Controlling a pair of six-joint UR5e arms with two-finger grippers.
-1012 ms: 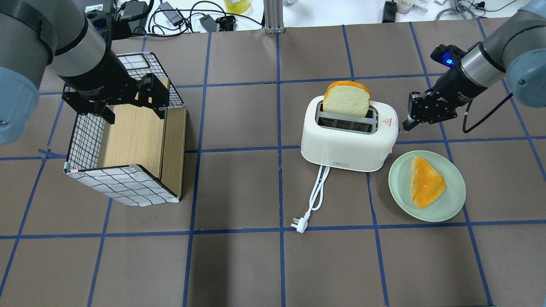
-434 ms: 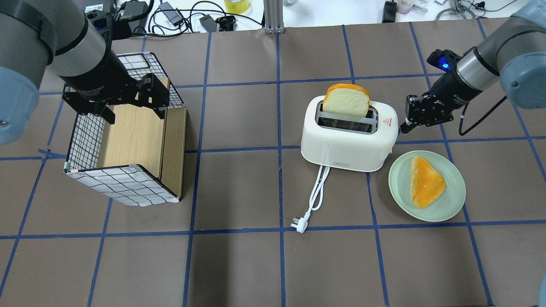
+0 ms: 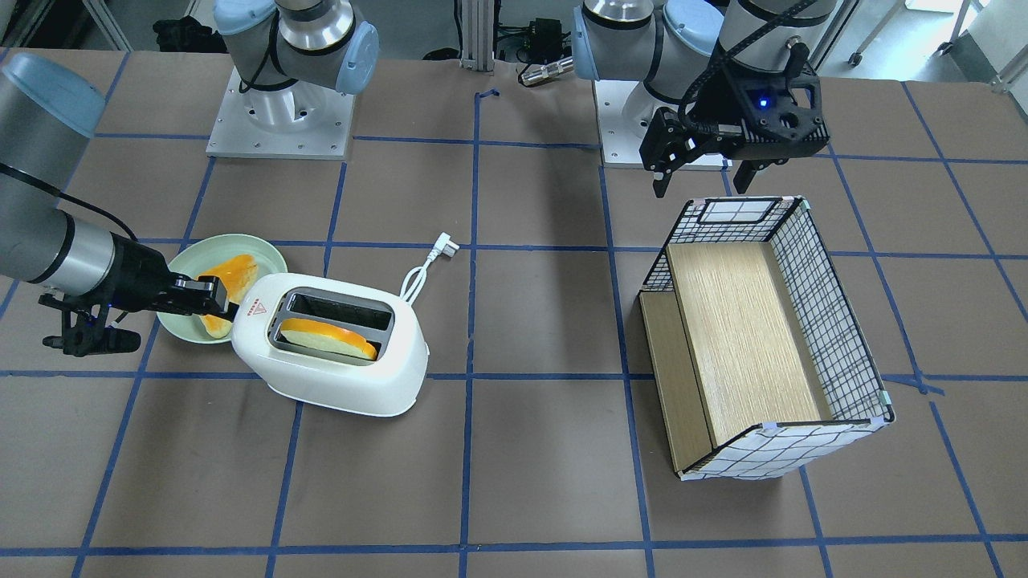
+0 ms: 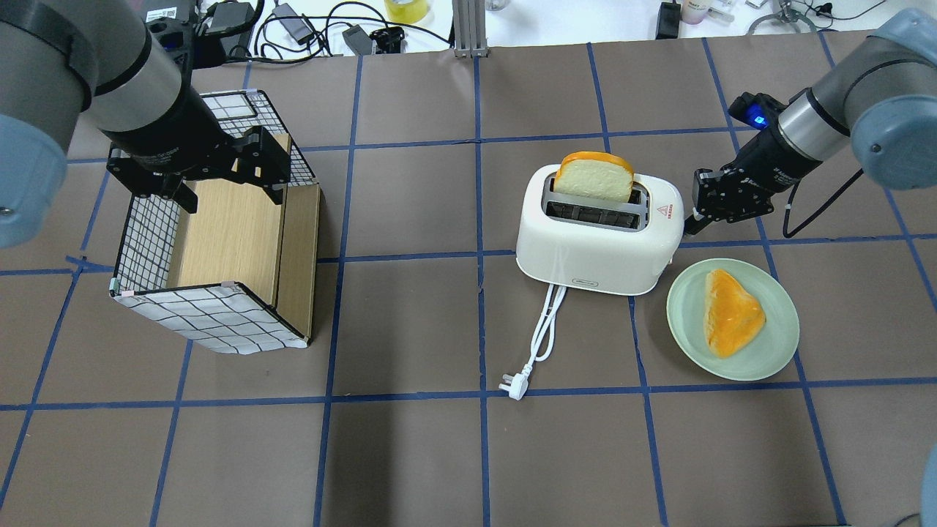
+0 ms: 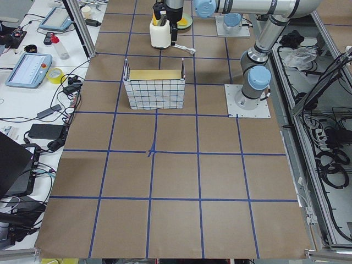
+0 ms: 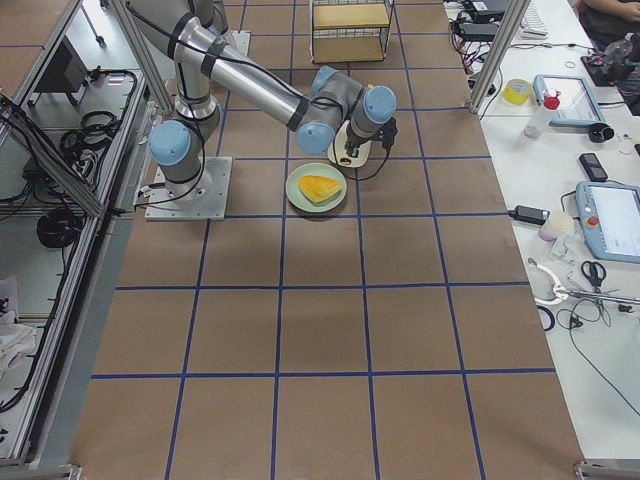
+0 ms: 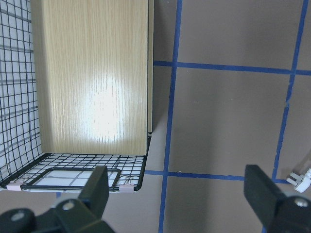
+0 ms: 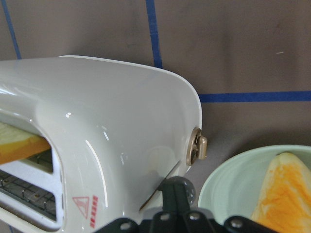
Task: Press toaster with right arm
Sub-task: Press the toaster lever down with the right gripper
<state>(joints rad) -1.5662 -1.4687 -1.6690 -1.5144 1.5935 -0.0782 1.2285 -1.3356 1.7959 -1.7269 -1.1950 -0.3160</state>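
The white two-slot toaster (image 4: 593,249) stands right of the table's middle, with a bread slice (image 4: 593,176) upright in its far slot. My right gripper (image 4: 688,222) is shut, and its fingertips touch the toaster's right end, below the red triangle mark (image 4: 665,211). In the right wrist view the shut gripper (image 8: 177,187) rests against the end wall just under a small round knob (image 8: 198,148). The end lever is hidden by the fingers. My left gripper (image 4: 219,179) is open and empty above the basket (image 4: 146,241).
A pale green plate (image 4: 776,344) with an orange-crusted bread piece (image 4: 732,311) lies close to the toaster's right front. The white cord and plug (image 4: 516,384) trail toward the front. The wire basket with a wooden insert stands at the left.
My right gripper has moved slightly down against the toaster's end. The bread slice sits lower in its slot than before. The left arm has not moved.
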